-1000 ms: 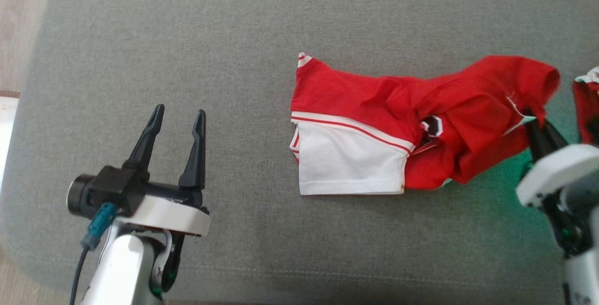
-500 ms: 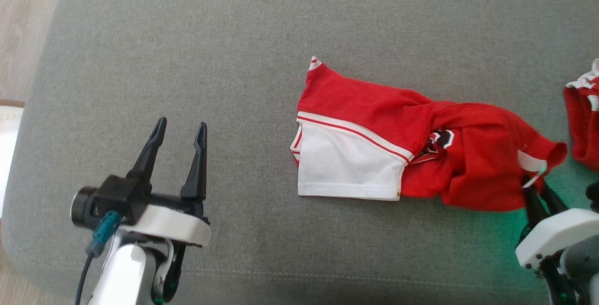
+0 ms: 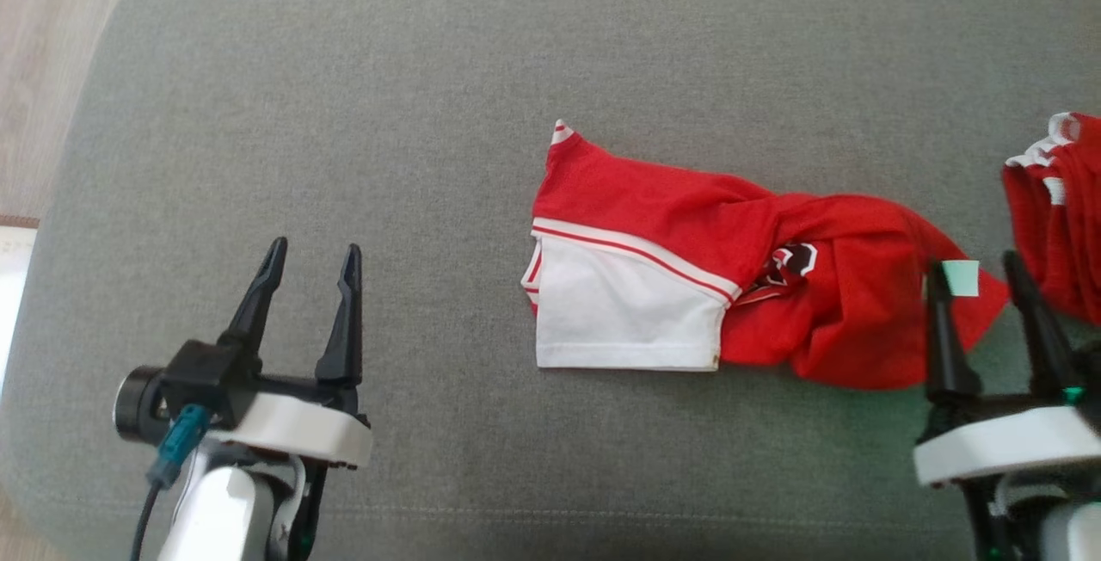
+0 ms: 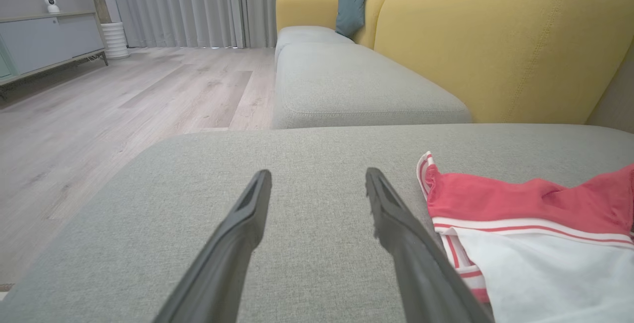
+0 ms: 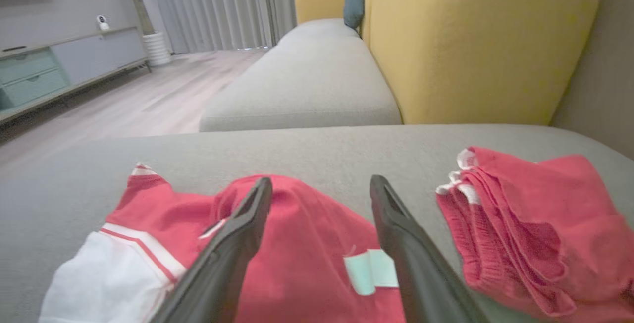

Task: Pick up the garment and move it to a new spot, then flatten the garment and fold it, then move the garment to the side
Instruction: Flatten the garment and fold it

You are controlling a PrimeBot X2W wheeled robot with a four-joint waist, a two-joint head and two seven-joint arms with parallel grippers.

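red-and-white shirt (image 3: 688, 286) bunched middle right on gray cushion (image 3: 344, 114) | left gripper (image 3: 314, 244), right gripper (image 3: 974, 262) wide, empty | move looks done; to do: flatten, fold, move aside

The grey cushion (image 3: 430, 70) carried two pieces: the red-and-white garment (image 3: 654, 200) lay rumpled right of centre, and a bunched red cloth (image 3: 1054, 217) sat near it at the right edge.

Right gripper (image 3: 974, 263) no longer pinching the garment (image 3: 654, 200), jaws now spread, raised red fold dropped flat, pale label (image 3: 961, 278) now between the jaws
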